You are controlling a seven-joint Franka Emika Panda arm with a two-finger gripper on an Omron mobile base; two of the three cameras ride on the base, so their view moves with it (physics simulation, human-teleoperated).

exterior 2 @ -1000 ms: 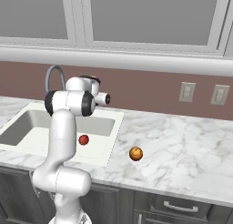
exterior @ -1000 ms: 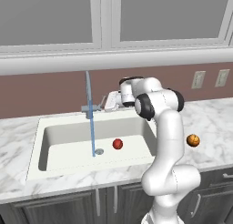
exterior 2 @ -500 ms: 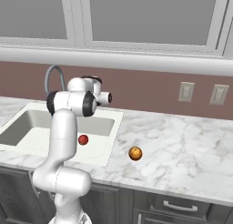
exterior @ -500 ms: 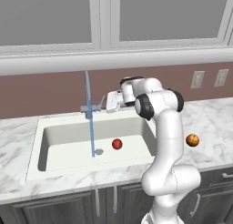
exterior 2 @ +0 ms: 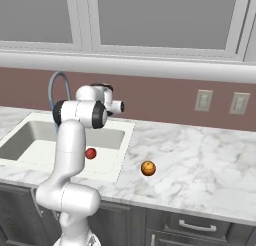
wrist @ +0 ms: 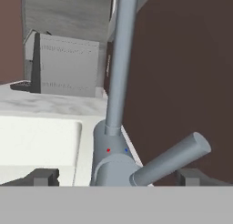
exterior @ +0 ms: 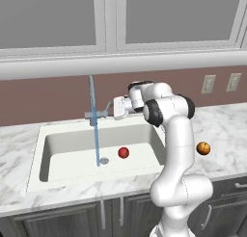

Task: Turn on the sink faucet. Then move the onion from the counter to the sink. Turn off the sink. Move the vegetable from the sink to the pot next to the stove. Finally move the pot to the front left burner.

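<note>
Two-finger dark gripper (wrist: 116, 176) spread wide, holding nothing. Fingertips (wrist: 42, 177) flanking the base of the tall grey-blue gooseneck sink faucet (wrist: 119, 86), one on each side, no contact visible. Small grey side lever (wrist: 170, 160) sticking out from the faucet base toward the right fingertip, angled upward, just short of it. Red and blue dots on the faucet base facing the hand camera.

Seen from the left base camera, gripper (exterior: 117, 108) level with the faucet lever, just to the right of the faucet (exterior: 92, 118), wrist pointing sideways at it. Thin blue stream of water (exterior: 95, 144) running straight down from the spout to the floor of the wide cream-white rectangular sink (exterior: 62, 153), landing beside the small round metal drain (exterior: 102, 161).

Small glossy red onion (exterior: 123, 152) lying on the sink floor, right of the drain and the stream, not touching either; also seen in the right base camera (exterior 2: 90, 153), partly behind the white arm.

Orange ball with dark stripes (exterior: 203, 148) sitting on the white marble counter with grey veins (exterior: 222, 135), right of the sink, well apart from its rim.

Grey boxy appliance (wrist: 66, 66) on the counter beyond the faucet in the hand camera, type unclear.
</note>
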